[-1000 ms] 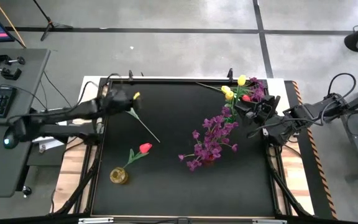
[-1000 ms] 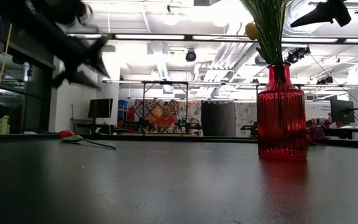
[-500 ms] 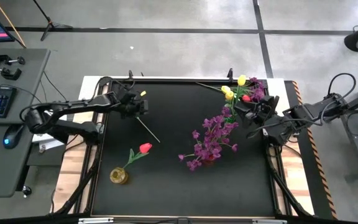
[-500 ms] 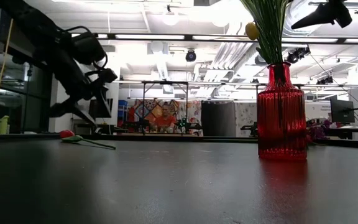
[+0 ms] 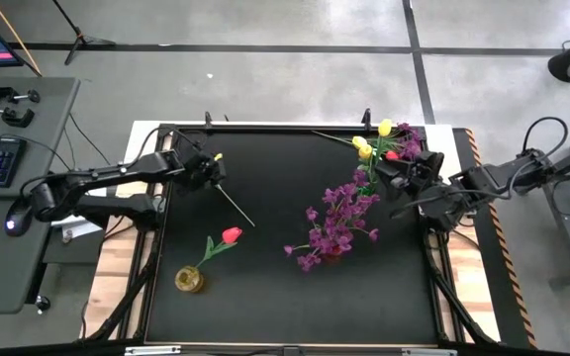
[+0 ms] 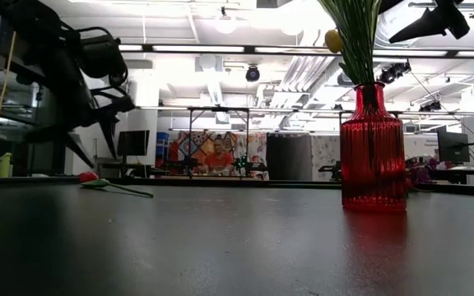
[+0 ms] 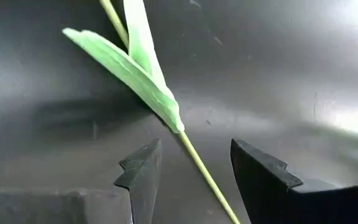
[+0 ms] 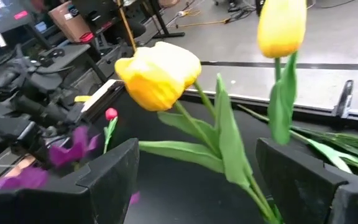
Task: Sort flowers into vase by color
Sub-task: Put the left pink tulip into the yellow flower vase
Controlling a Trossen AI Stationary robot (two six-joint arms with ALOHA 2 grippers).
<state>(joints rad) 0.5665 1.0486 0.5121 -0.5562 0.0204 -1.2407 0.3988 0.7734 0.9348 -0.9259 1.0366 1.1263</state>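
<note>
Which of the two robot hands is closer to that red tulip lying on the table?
The left. The left gripper hangs over the red tulip's stem. The right gripper sits across the table by the vase flowers.

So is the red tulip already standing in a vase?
No, the red tulip lies flat on the table, under the left gripper.

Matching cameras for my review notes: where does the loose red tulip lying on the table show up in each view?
High view: red tulip back-left, under the left gripper.
Low view: far left on the tabletop.
Left wrist view: its leaves and stem.
Right wrist view: small, in the background.
Shared landmark: the black table.
</note>
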